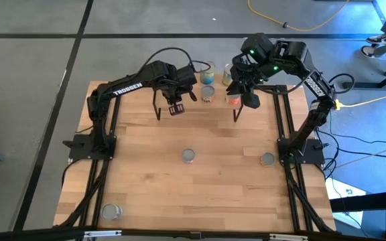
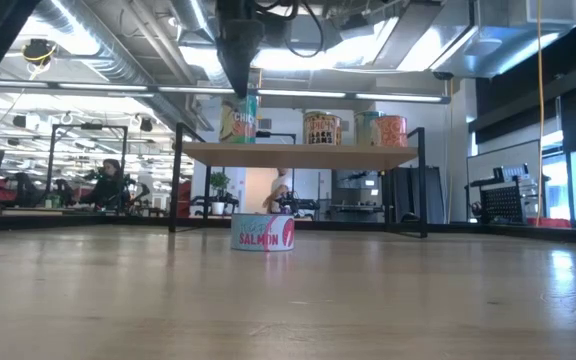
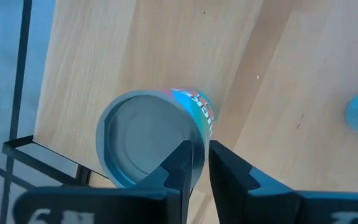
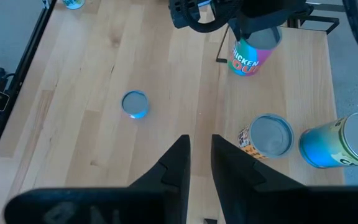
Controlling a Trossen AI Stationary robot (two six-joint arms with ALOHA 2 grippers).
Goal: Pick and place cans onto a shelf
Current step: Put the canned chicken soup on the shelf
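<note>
The shelf [image 2: 308, 152] stands at the table's far side, with four cans [image 2: 321, 128] on its top toward the middle and right. My left gripper [image 3: 201, 163] comes down from above at the shelf's left end and is part open around the rim of a "chicken" can [image 2: 240, 118], which also shows in the right wrist view [image 4: 250, 56]. My right gripper [image 4: 200, 155] hangs part open and empty above the shelf's right part [image 1: 250, 97]. A salmon can [image 2: 263, 232] stands on its base on the table in front of the shelf. My left gripper's fingers straddle the can's top rim [image 3: 194, 149]. One finger [image 3: 178, 168] lies over the silvery lid and the other [image 3: 225, 171] is outside the labelled wall. The fingers point down from above. The can is slightly tilted at the shelf's left near corner; whether its base touches the shelf top, I cannot tell.
Two more cans stand on the table: one near the right rail [image 1: 267, 158] and one at the near left corner [image 1: 111, 211]. The shelf's black legs [image 1: 158, 112] stand below its near edge. A person sits far off in the room [image 2: 108, 180].
</note>
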